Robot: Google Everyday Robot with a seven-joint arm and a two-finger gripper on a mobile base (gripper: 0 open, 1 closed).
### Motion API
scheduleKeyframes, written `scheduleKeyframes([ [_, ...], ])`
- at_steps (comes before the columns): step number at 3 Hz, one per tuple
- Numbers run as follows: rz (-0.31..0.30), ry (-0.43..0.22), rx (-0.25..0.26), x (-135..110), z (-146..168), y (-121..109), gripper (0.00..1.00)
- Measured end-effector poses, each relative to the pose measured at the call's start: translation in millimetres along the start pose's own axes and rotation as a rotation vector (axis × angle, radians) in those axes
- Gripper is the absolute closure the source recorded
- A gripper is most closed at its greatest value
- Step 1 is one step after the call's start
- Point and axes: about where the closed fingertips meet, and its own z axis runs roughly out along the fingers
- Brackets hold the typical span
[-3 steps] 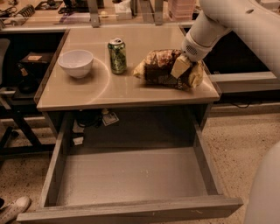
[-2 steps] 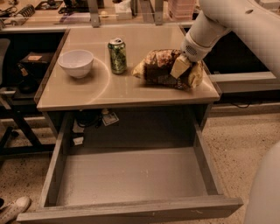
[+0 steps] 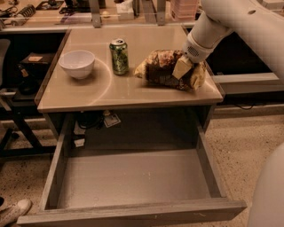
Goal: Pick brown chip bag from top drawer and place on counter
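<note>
The brown chip bag (image 3: 160, 70) lies on its side on the right part of the beige counter (image 3: 111, 94), close to the right edge. My gripper (image 3: 183, 66) comes down from the upper right on the white arm and sits on the bag's right half. The top drawer (image 3: 133, 177) is pulled fully out below the counter, and its flat grey bottom shows only a dark cable and white cards at the back left.
A green can (image 3: 119, 56) stands just left of the bag. A white bowl (image 3: 77, 63) sits at the counter's left. A cluttered bench (image 3: 53, 11) runs behind. A dark chair frame (image 3: 13, 115) stands at the left, with a shoe (image 3: 13, 210) on the floor.
</note>
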Motion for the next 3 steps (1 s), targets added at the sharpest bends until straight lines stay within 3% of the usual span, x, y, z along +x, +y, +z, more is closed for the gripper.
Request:
scheduleKeyframes([
  [1,0.000,0.000,0.000,0.0,0.0,0.0,0.11],
  [2,0.000,0.000,0.000,0.0,0.2,0.1,0.00],
  [3,0.000,0.000,0.000,0.0,0.2,0.1,0.00],
])
